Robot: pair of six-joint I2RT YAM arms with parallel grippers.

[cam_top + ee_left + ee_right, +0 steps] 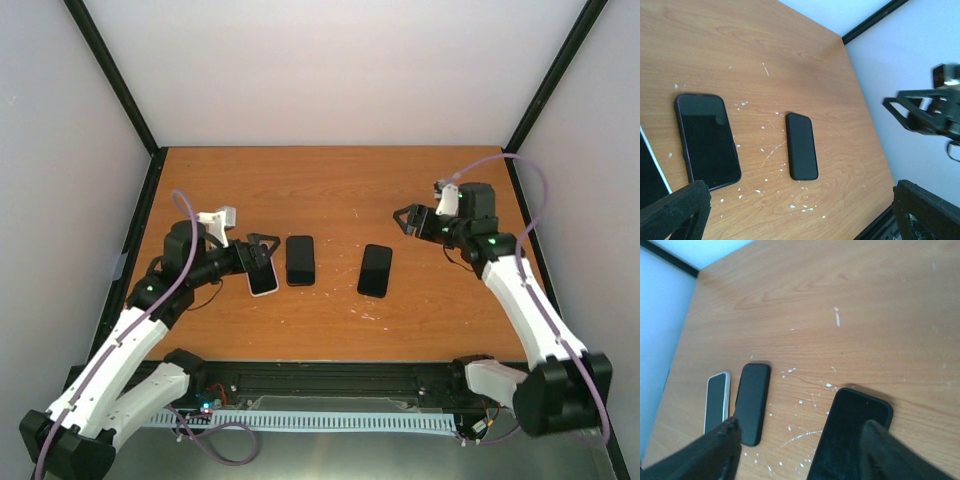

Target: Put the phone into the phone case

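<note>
The white-rimmed phone (263, 278) lies flat on the wooden table (330, 180), dark face up, its long side running away from the arm bases. The left gripper (264, 250) hangs over the phone's far end with its jaws spread wide and nothing between them. In the left wrist view the phone shows only as a dark sliver with a white edge at the frame's left border, outside the gap rather than between the fingers (675, 210); whether a finger touches it I cannot tell. Just to the right of the phone, close beside it but apart, lies a dark-rimmed slab (300, 260), roughly parallel to the phone. Farther right of the phone, well apart from it and past the first slab, lies a second black slab (375, 270), tilted slightly. One of these two may be the case for the phone, but both read as plain dark rectangles and the views are too soft to say which. Farthest right from the phone, the right gripper (403, 222) hovers beyond the second slab's far right corner, jaws parted and holding nothing. Its wrist view looks down between its fingers (715, 452) at that slab's end, with the other slab and the phone side by side beyond. White flecks (765, 150) and scratches mark the wood between the slabs.
</note>
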